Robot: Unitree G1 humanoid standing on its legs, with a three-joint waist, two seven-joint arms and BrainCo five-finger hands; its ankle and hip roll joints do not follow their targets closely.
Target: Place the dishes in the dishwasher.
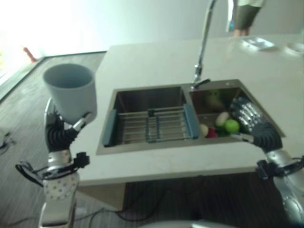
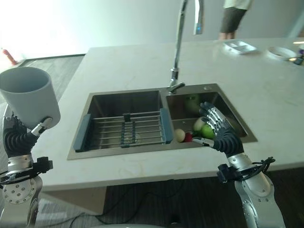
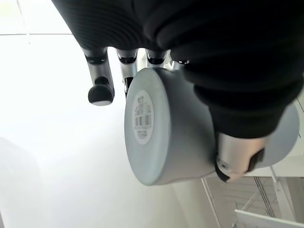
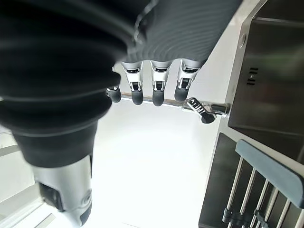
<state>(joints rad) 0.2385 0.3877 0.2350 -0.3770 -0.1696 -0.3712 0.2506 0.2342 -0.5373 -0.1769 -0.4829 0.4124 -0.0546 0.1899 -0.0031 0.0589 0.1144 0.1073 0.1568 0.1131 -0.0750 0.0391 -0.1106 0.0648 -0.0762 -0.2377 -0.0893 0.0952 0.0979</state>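
A pale blue-grey cup (image 1: pixel 71 92) stands upright in the air beside the counter's left end, and my left hand (image 1: pixel 59 131) is shut on its lower part. In the left wrist view the cup (image 3: pixel 166 142) shows its labelled bottom, with my thumb (image 3: pixel 235 161) curled against its side. My right hand (image 2: pixel 219 130) hovers open over the right sink basin (image 2: pixel 223 102), fingers straight and spread, holding nothing. Its straight fingers (image 4: pixel 156 83) show in the right wrist view.
A double steel sink (image 1: pixel 142 97) is set in the white counter (image 1: pixel 156 61), with a wire drying rack (image 1: pixel 152 126) in the left basin and fruit (image 1: pixel 231 126) in the right. A tall tap (image 1: pixel 203 42) rises behind. White dishes (image 2: pixel 240 46) lie at the far right; a person (image 1: pixel 244 16) stands behind.
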